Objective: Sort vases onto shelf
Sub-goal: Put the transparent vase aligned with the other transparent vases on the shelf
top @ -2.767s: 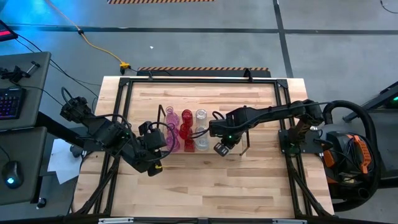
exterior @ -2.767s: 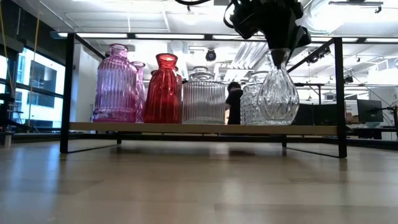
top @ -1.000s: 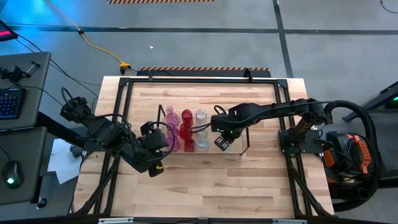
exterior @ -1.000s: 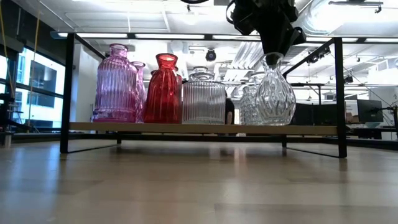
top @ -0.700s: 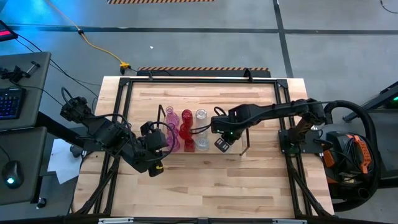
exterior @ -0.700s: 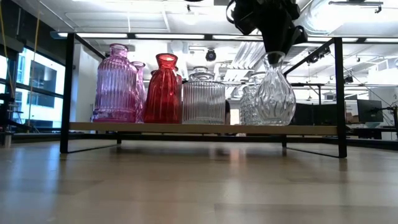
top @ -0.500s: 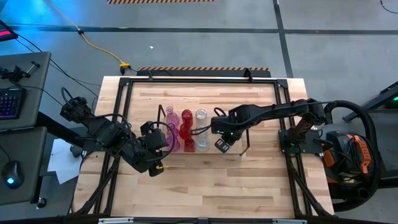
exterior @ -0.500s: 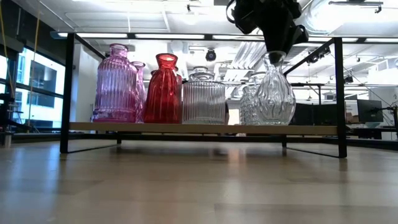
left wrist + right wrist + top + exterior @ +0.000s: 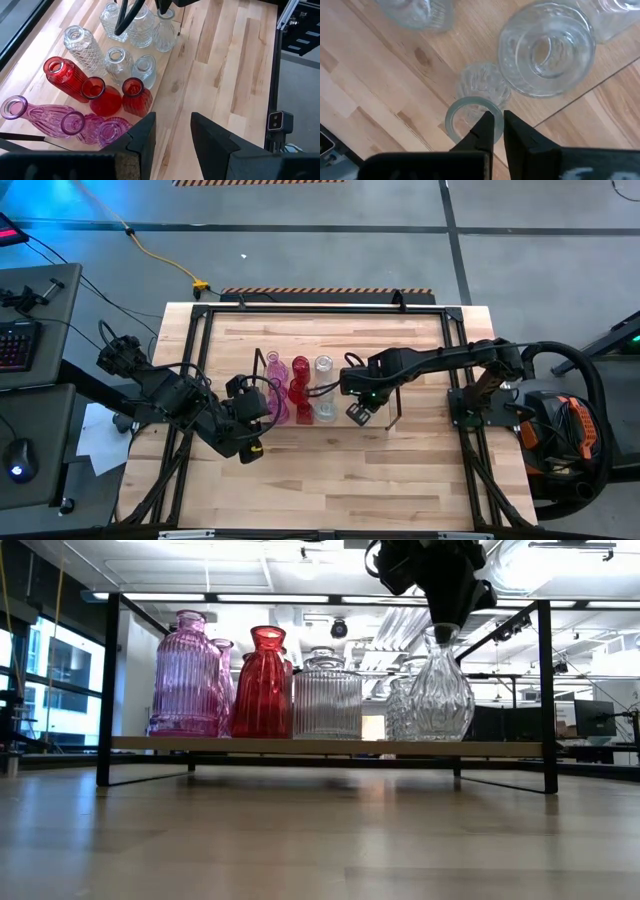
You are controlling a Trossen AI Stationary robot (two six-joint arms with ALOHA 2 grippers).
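The shelf is a light-wood board with dark wire end frames, standing mid-table. On it stand pink vases, red vases and clear vases, grouped by colour. A bulbous clear vase stands at the row's right end under my right gripper, which points down and is shut on it. My left gripper hovers open above the table by the shelf's near left corner, holding nothing. My right gripper pinches the clear vase's rim at one side of the mouth. One fingertip is over the opening and the other is outside. The fingers come from above, pointing down. The vase stands upright, its base on the shelf board.
Another clear vase stands right beside the held one. The shelf's right wire frame rises close by. A black frame runs round the tabletop. Bare wood lies on the near side.
Over the last second nothing has visibly moved. Before that, my right gripper shifted the clear vase a little toward the far edge, closer to the other clear vases, where it stands upright on the board.
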